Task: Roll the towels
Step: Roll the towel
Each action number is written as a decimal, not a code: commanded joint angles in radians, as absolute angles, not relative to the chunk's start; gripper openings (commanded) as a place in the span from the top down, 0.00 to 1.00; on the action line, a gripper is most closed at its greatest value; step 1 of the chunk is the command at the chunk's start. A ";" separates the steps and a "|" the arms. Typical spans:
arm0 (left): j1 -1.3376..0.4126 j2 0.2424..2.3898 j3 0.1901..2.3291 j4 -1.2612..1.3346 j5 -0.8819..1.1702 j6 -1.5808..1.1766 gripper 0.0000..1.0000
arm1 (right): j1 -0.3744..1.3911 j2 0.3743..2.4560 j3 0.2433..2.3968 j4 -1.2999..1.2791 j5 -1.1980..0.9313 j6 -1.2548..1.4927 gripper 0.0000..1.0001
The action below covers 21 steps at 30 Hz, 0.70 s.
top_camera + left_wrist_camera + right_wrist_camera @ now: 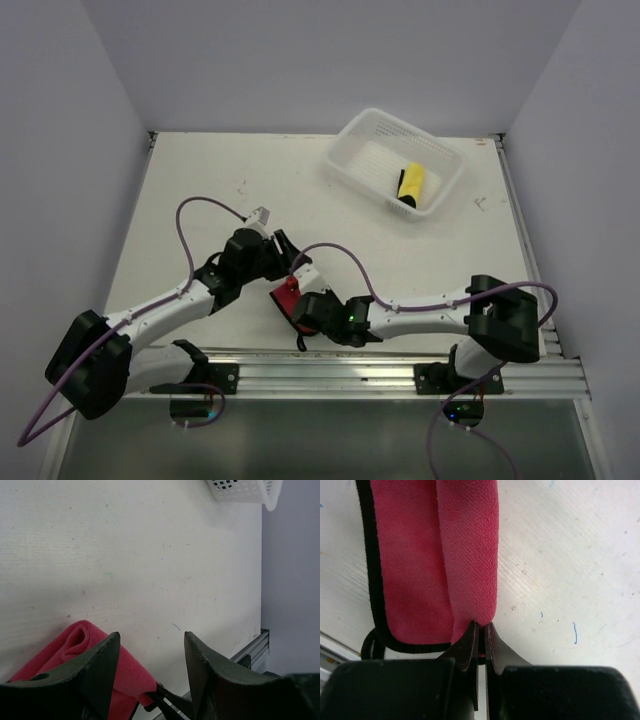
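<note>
Tightly pinches a fold of the red towel (445, 555) in the right gripper (481, 630), holds the left gripper (151, 641) splayed beside it; risks unrolling through a lopsided pull.

Top external: high above and behind the near edge of the table (250, 190), looking down on all of it.
Left wrist: low and close, facing across the table toward a corner of the basket (245, 490).
Right wrist: very close, looking almost straight down on the red towel (445, 555).
Shared: the red towel appears in all three views; the basket appears in the top and left wrist views.
</note>
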<state>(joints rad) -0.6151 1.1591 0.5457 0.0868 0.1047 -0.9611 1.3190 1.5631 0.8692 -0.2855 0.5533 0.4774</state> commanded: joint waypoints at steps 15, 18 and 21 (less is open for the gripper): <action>-0.609 1.140 0.470 0.164 0.167 -1.008 0.42 | 1.545 1.980 1.258 -0.692 0.973 0.477 1.00; -0.609 1.117 0.436 0.190 0.179 -1.015 0.43 | 1.560 2.049 1.343 -0.753 0.989 0.482 1.00; -0.609 1.101 0.393 0.215 0.193 -1.020 0.43 | 1.572 2.111 1.402 -0.813 1.000 0.477 1.00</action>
<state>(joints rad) -0.6151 1.1336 0.4313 0.1383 0.1589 -1.0042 1.5562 2.0594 1.3304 -0.7227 0.9627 0.4522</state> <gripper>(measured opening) 0.577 0.030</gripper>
